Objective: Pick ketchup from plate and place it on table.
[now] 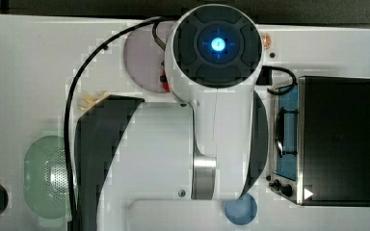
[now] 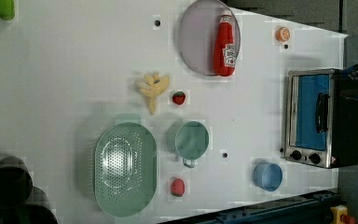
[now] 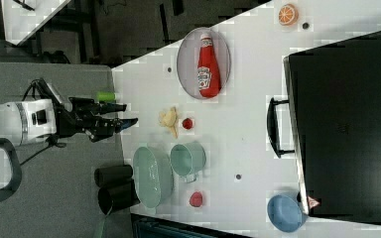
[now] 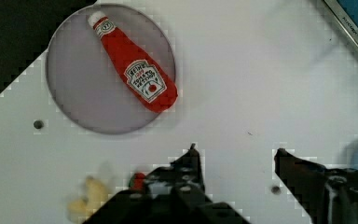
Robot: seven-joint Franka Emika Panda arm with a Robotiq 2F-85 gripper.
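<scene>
Nothing was done yet: the ketchup (image 4: 133, 69) lay flat on the plate (image 4: 74, 102), base at its rim, while the pincer (image 4: 235, 154) hovered part open and empty, apart from the plate over the surface (image 4: 261, 70).

Ketchup (image 2: 225, 44) lying on plate (image 2: 196, 44); plate on table (image 2: 74, 70), toaster oven (image 2: 314, 119) apart.

My top view looks straight down close over the arm, while my left and right views share the plate (image 2: 196, 51) from farther off.
</scene>
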